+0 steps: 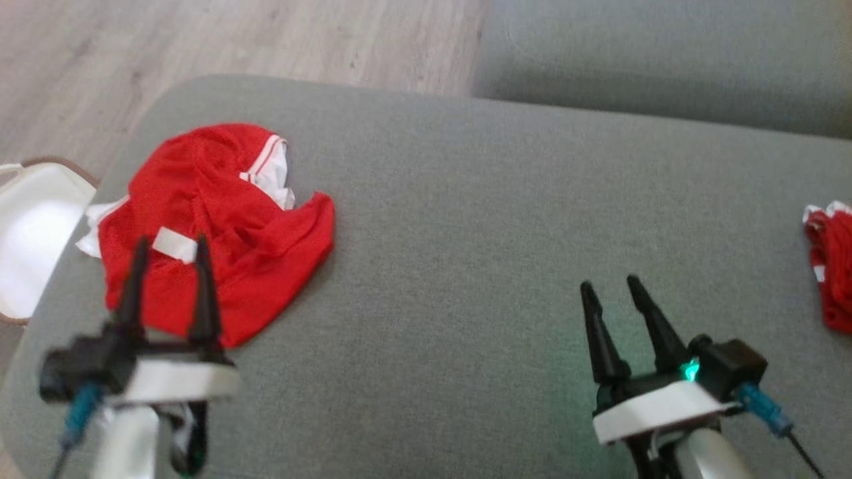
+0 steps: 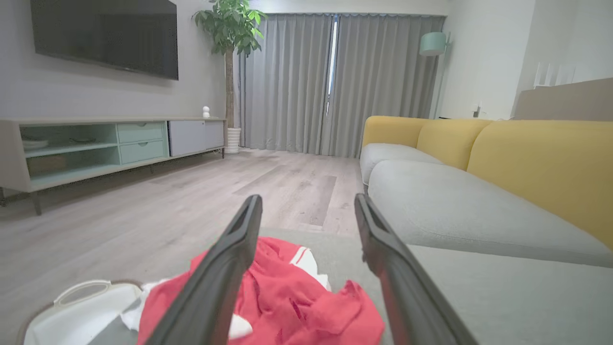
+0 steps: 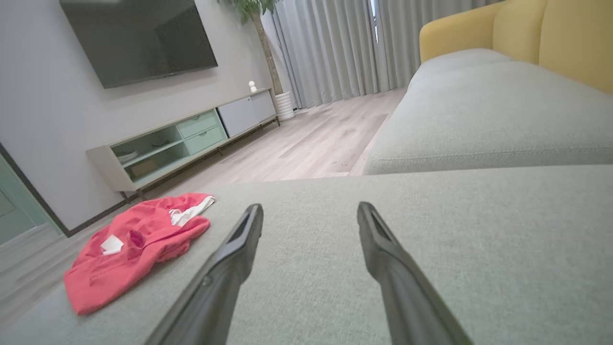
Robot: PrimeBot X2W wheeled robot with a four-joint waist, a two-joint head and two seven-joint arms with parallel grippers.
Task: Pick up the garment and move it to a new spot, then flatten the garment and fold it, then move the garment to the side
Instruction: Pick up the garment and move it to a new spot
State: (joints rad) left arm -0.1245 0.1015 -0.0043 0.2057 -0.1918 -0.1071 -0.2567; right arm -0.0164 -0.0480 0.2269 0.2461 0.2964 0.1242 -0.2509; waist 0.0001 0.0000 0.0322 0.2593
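The crumpled red garment (image 1: pixel 219 233) is lying at ten o'clock on the grey cushion (image 1: pixel 466 219). The left gripper (image 1: pixel 172 243) is being held over its near edge, jaws parted and empty; the right gripper (image 1: pixel 609 283), at four o'clock, likewise. Pinching one loose layer could leave it being dragged, not lifted.

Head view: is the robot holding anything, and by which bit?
No. Left gripper and right gripper are both open; the red garment lies loose on the grey cushion.
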